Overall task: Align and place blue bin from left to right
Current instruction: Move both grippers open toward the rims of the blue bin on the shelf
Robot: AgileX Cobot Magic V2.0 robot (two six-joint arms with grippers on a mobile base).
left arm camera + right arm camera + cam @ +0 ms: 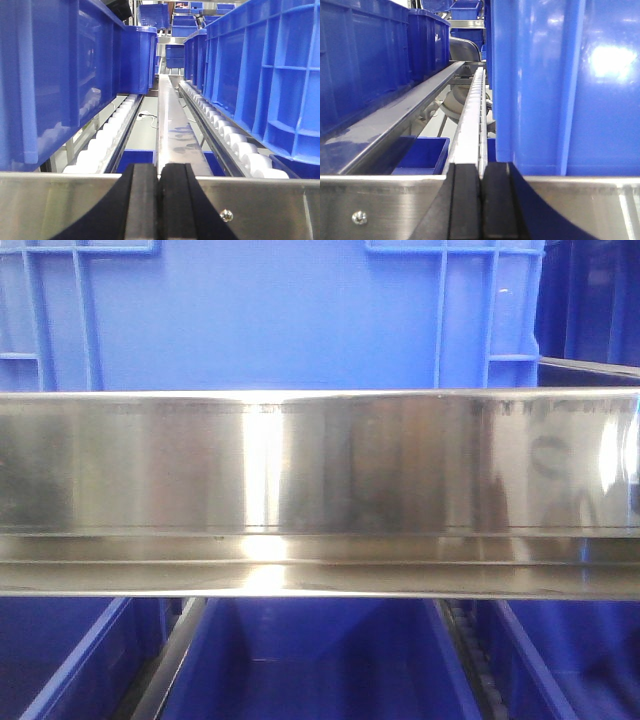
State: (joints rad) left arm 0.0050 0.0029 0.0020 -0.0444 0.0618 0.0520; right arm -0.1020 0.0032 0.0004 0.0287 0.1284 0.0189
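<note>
The blue bin point(270, 320), lighter blue with raised ribs and handle recesses under its rim, fills the top of the front view just behind a steel rail point(320, 490). In the left wrist view a ribbed blue bin point(270, 75) stands on the right-hand rollers, to the right of my left gripper point(159, 200), which is shut with nothing between its black fingers. In the right wrist view a blue bin wall point(545, 85) looms close on the right, just beyond my right gripper point(481, 200), also shut and holding nothing.
Smooth deeper-blue bins point(55, 75) sit on the left roller lane point(100, 145). A steel divider point(172, 130) runs between the lanes. More bins point(365, 55) line the left of the right wrist view. Lower bins point(320, 660) lie under the rail.
</note>
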